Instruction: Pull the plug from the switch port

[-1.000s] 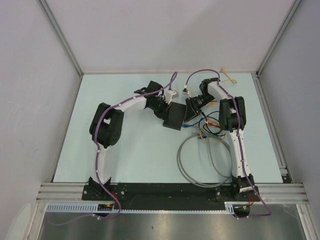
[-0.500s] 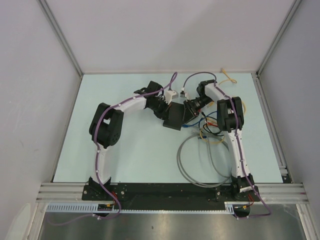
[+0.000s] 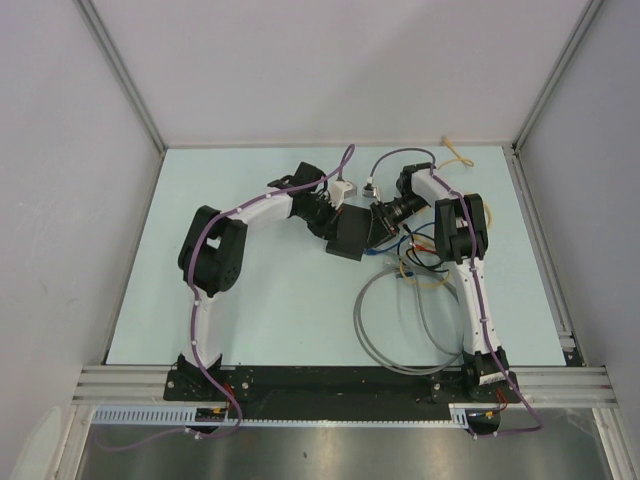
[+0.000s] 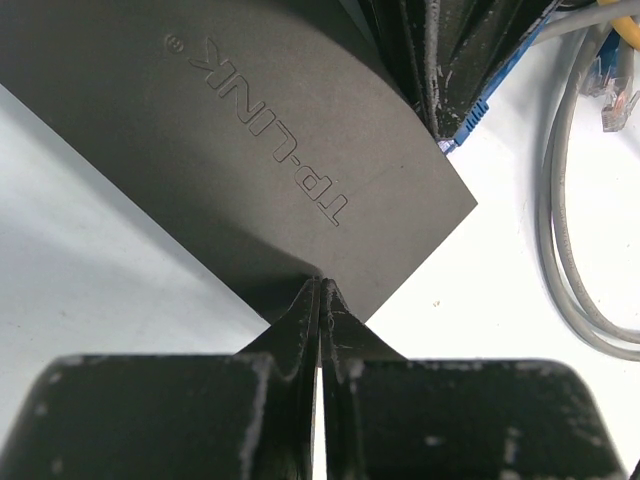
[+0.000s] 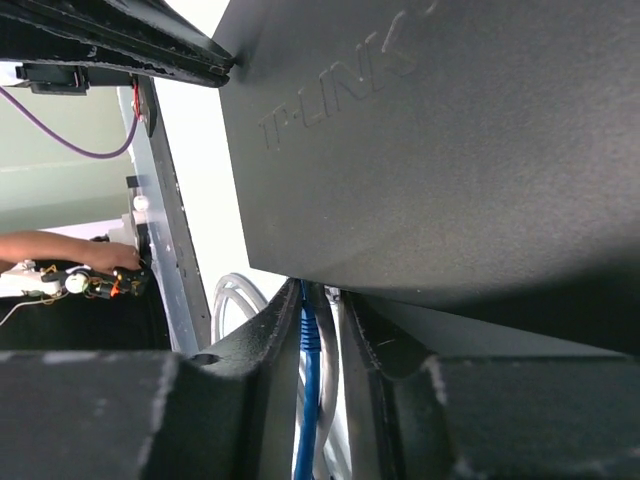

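Observation:
The switch (image 3: 349, 236) is a flat matte-black box marked TP-LINK at the table's middle; it fills the left wrist view (image 4: 250, 150) and the right wrist view (image 5: 450, 150). My left gripper (image 3: 326, 216) is shut, its tips (image 4: 322, 288) pressed on the switch's near corner. My right gripper (image 3: 382, 222) is at the switch's socket edge, its jaws closed narrowly on the blue plug (image 5: 306, 318) with a grey cable (image 5: 325, 400) beside it. The blue plug also shows in the left wrist view (image 4: 466, 122), under the right fingers (image 4: 440, 50).
A loop of grey cable (image 3: 385, 330) lies near the right arm. Loose yellow, blue and black cables (image 3: 420, 262) tangle right of the switch, with clear plugs (image 4: 615, 95). A white part (image 3: 344, 187) sits behind the switch.
My right arm has shifted slightly at the switch's socket edge. The switch and my left arm have stayed in place.

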### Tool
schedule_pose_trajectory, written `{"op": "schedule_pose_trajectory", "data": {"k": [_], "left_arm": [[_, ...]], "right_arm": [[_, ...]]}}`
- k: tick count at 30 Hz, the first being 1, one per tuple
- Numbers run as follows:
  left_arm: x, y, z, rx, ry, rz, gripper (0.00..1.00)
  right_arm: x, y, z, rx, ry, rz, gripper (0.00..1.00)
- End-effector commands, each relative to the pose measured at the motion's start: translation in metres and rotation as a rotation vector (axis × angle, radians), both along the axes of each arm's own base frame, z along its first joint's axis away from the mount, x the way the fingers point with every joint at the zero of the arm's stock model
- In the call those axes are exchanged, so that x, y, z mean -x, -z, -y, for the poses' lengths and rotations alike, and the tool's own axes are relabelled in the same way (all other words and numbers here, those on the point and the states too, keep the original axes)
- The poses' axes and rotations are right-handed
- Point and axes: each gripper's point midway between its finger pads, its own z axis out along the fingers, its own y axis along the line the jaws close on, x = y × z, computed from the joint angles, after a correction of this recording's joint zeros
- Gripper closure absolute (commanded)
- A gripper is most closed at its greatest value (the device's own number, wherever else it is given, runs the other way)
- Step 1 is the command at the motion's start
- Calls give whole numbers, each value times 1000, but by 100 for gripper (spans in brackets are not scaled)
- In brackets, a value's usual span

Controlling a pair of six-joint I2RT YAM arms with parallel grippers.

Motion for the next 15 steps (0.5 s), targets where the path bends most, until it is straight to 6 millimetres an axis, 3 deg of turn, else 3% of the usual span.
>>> {"op": "schedule_pose_trajectory", "data": {"k": [1, 9, 15], "left_arm": [[31, 49, -38, -190, -4, -117, 99], [31, 48, -38, -189, -4, -116, 99], [32, 50, -38, -187, -1, -119, 99]], "right_arm": [[24, 34, 22, 144, -77, -82, 78], [21, 48, 23, 290, -53, -78, 85], [40, 54, 49, 360, -144, -121, 85]]}}
